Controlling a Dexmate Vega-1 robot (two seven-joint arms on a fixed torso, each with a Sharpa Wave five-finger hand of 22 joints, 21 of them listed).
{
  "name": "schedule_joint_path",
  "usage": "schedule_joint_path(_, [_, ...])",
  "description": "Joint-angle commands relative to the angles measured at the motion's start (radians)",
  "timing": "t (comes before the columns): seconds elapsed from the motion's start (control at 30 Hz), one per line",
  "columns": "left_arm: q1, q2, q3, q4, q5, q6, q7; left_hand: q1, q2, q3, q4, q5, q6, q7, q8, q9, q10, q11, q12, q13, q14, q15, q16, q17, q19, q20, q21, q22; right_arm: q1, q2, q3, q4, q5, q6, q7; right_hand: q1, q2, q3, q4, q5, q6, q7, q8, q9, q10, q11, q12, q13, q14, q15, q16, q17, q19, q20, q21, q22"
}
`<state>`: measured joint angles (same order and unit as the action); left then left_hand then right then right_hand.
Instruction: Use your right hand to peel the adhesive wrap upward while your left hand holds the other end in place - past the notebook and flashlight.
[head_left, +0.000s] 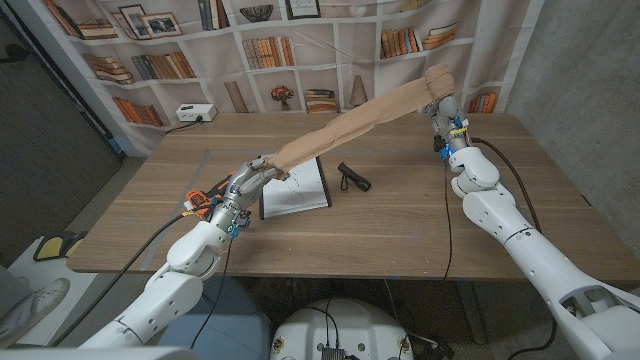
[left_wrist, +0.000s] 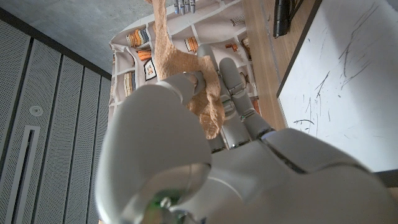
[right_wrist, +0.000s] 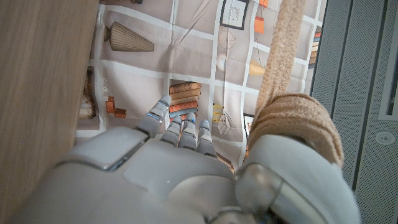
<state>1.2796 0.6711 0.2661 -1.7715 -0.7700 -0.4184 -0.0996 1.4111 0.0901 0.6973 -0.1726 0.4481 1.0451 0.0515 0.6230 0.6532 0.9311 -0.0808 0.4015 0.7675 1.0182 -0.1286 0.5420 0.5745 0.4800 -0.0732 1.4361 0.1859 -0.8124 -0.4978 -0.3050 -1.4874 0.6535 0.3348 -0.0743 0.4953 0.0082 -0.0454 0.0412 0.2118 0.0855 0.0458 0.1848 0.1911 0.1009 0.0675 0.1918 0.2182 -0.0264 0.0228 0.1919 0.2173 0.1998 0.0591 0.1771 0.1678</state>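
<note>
A tan adhesive wrap (head_left: 350, 127) stretches as a long band from my left hand (head_left: 255, 176) up to my right hand (head_left: 441, 97). My left hand pinches its lower end (left_wrist: 205, 99) low over the table beside the notebook (head_left: 295, 187). My right hand is raised above the table's far right and holds the upper end, which is bunched over it (right_wrist: 298, 118). The band passes above the open white notebook with scribbles (left_wrist: 348, 81) and the black flashlight (head_left: 354, 178), which lies just right of the notebook.
A white power box (head_left: 194, 113) with a cable sits at the table's far left edge. A bookshelf-print curtain (head_left: 300, 50) hangs behind the table. Bare wood (head_left: 400, 220) lies in front of the notebook and flashlight.
</note>
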Motion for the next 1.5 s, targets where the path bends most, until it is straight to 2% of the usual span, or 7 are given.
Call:
schedule_joint_path(0.03, [0.005,-0.001,-0.003,0.011,-0.003,-0.002,-0.011,0.020,0.025,0.013,-0.008,0.004,0.004,0.003,0.000,0.004,0.034,-0.023,0.000,0.006,0.067,-0.072,0.006,0.000,-0.003,0.000,0.008,-0.001,-0.006,-0.031,-0.008,-0.016,0.027,-0.022,0.086,0.017,-0.003,-0.004,-0.013,0.000,-0.022,0.002,-0.003,0.001,-0.029,0.004,-0.007,0.003,-0.035,0.015,-0.009,-0.002,-0.032,0.011,-0.005,0.002])
schedule_joint_path(0.17, [0.007,0.005,-0.006,0.009,-0.003,0.004,-0.010,0.020,0.025,0.014,-0.008,0.004,0.005,0.002,0.000,0.005,0.036,-0.023,-0.002,0.004,0.066,-0.072,0.007,0.001,-0.004,-0.001,0.009,-0.001,-0.003,-0.042,-0.008,-0.011,0.044,-0.023,0.125,0.009,-0.001,-0.006,-0.011,-0.003,-0.048,0.005,-0.006,0.001,-0.058,0.010,-0.009,0.003,-0.063,0.024,-0.010,-0.001,-0.056,0.018,-0.005,0.002])
schedule_joint_path(0.23, [0.008,0.012,-0.007,0.007,-0.001,0.009,-0.013,0.020,0.025,0.014,-0.008,0.004,0.006,0.001,-0.001,0.004,0.035,-0.022,-0.003,0.005,0.067,-0.071,0.007,0.000,-0.005,-0.001,0.010,-0.002,0.001,-0.054,-0.009,-0.007,0.049,-0.027,0.153,0.001,0.000,-0.009,-0.010,-0.005,-0.077,0.000,-0.009,0.001,-0.086,0.012,-0.011,0.002,-0.092,0.033,-0.011,0.000,-0.085,0.051,-0.006,0.003])
schedule_joint_path(0.3, [0.011,0.021,-0.009,0.005,-0.001,0.014,-0.017,0.020,0.024,0.014,-0.008,0.004,0.006,0.002,-0.002,0.005,0.035,-0.022,-0.004,0.006,0.066,-0.072,0.007,0.001,-0.005,-0.001,0.011,-0.002,-0.001,-0.053,-0.005,-0.010,0.062,-0.033,0.155,-0.002,0.000,-0.010,-0.010,-0.006,-0.095,0.001,-0.010,0.001,-0.106,0.013,-0.012,0.002,-0.110,0.036,-0.011,0.000,-0.101,0.058,-0.006,0.003])
schedule_joint_path(0.83, [0.031,0.043,-0.024,-0.002,-0.001,0.026,-0.015,0.019,0.023,0.016,-0.007,0.004,0.008,0.002,-0.005,0.006,0.037,-0.025,-0.008,0.010,0.066,-0.071,0.007,0.000,-0.009,-0.004,0.016,-0.003,-0.001,-0.054,0.008,0.001,0.140,-0.055,0.229,0.000,0.004,-0.009,-0.015,-0.007,-0.115,0.007,-0.005,0.001,-0.128,0.021,-0.006,0.001,-0.130,0.046,-0.006,-0.001,-0.113,0.063,0.001,0.003])
schedule_joint_path(1.1, [0.038,0.047,-0.028,-0.002,-0.002,0.027,-0.015,0.018,0.023,0.016,-0.007,0.004,0.009,0.003,-0.006,0.007,0.038,-0.023,-0.011,0.011,0.064,-0.071,0.008,0.001,-0.011,-0.005,0.018,-0.003,-0.011,-0.058,0.014,-0.009,0.156,-0.066,0.234,0.011,0.009,-0.004,-0.022,-0.008,-0.115,0.012,0.001,0.001,-0.131,0.040,-0.002,-0.001,-0.121,0.062,0.002,-0.002,-0.108,0.059,0.007,0.003])
schedule_joint_path(1.5, [0.041,0.045,-0.024,0.015,-0.008,0.022,-0.032,0.017,0.023,0.017,-0.007,0.003,0.009,0.003,-0.009,0.010,0.040,-0.025,-0.014,0.015,0.065,-0.071,0.008,-0.001,-0.015,-0.005,0.022,-0.003,-0.024,-0.067,0.022,-0.036,0.170,-0.078,0.235,0.015,0.008,-0.003,-0.027,-0.009,-0.119,0.023,0.002,0.001,-0.132,0.047,0.001,-0.003,-0.115,0.069,0.006,-0.004,-0.099,0.054,0.011,0.002])
